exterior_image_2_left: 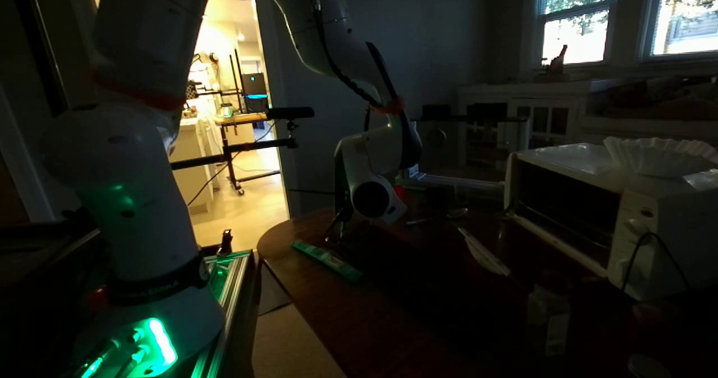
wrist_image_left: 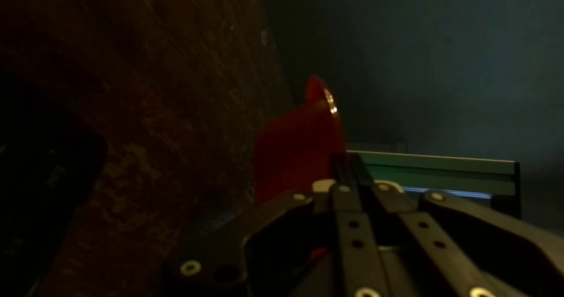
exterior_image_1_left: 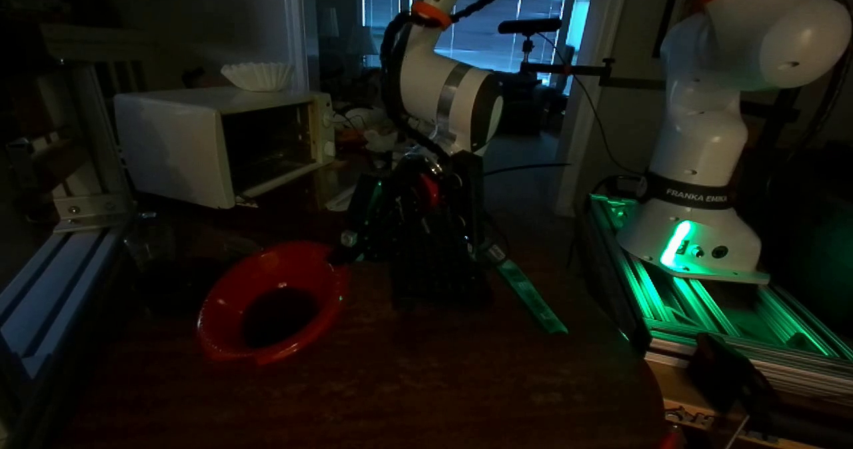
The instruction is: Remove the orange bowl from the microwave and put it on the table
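Note:
The orange bowl (exterior_image_1_left: 273, 302) is out of the microwave and over the dark table (exterior_image_1_left: 426, 382), tilted with its dark inside facing the camera. I cannot tell whether its lower edge touches the table. My gripper (exterior_image_1_left: 340, 256) is at the bowl's rim in an exterior view. In the wrist view, the fingers (wrist_image_left: 348, 165) are closed together on the edge of the bowl (wrist_image_left: 297, 149). The microwave (exterior_image_1_left: 173, 146) stands behind with its dark cavity open; it also shows in an exterior view (exterior_image_2_left: 656, 238). There the arm hides most or all of the bowl.
A white fluted bowl (exterior_image_1_left: 258, 76) sits on the microwave. A green strip (exterior_image_1_left: 533, 299) lies on the table near the robot base. A clear container (exterior_image_1_left: 150, 239) stands left of the bowl. A pale flat object (exterior_image_2_left: 482, 254) and a small box (exterior_image_2_left: 547, 310) lie before the microwave.

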Robot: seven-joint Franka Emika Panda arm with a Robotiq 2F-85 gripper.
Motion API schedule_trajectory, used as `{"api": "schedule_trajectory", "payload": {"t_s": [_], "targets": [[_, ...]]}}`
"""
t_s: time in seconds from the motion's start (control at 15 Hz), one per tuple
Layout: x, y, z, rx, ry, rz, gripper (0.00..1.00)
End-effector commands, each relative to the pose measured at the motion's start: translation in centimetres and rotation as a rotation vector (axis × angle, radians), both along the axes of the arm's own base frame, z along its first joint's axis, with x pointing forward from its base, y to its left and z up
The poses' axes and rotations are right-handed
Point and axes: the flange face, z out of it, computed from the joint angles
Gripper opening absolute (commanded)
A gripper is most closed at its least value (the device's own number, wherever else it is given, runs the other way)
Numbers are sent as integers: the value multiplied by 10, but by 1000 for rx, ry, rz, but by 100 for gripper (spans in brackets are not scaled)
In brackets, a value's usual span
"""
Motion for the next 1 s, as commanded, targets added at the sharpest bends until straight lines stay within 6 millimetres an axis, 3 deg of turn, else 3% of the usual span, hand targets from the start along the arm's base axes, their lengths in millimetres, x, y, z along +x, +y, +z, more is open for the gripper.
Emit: {"api": "schedule_trajectory", "payload": {"t_s": [0.0,0.67,0.8,0.93], "targets": [[10,5,-16,-1,-17,-7,1],[19,11,-23,0,-15,0,1],[20,11,-23,-3,-17,0,29],[20,10,-24,-6,-18,-1,44]]}}
